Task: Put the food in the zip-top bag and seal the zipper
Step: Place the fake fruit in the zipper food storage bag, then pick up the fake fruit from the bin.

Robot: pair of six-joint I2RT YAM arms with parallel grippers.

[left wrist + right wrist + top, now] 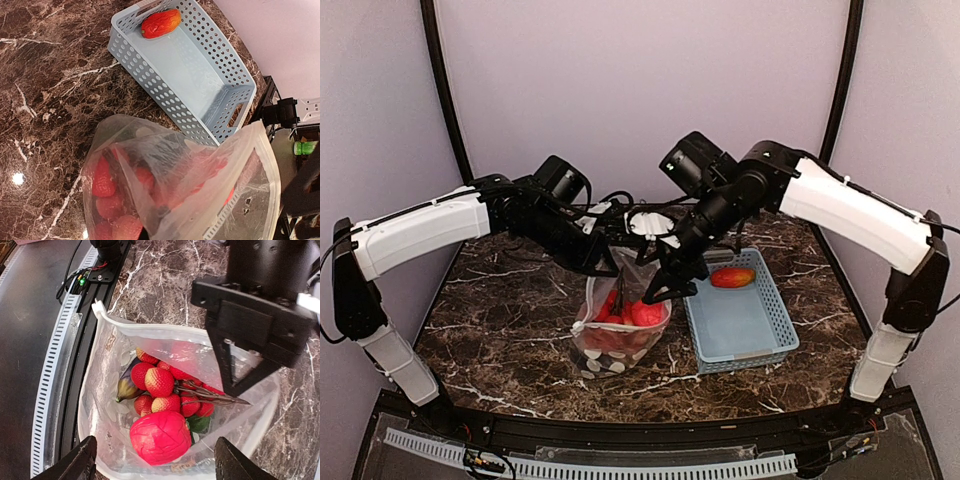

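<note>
**While Holding the Bag Up, One Piece to Go**

Pinches the rim of the zip-top bag (620,335) with the left gripper (611,257), jaws tight together on the plastic. Hangs the right gripper (155,462) just over the open mouth, fingers (75,465) wide apart and holding nothing. Shows most of the food (160,382) down inside the bag on the table (490,300): red bumpy pieces, one big red ball (160,436), a dark eggplant (126,386) (only partly seen). Leaves one red-yellow piece (732,277) alone at the far end of the basket (745,345), just beside the bag. Shows the zipper (150,331) not shut yet.

Could go wrong from here, probably like this. Soft bag, only one pinch: may slip out and flop over, spilling the pieces. Could hook the rim on the way out to the basket. Could push the smooth piece away instead of catching it. Could jam the zipper with the two edges not lined up.
</note>
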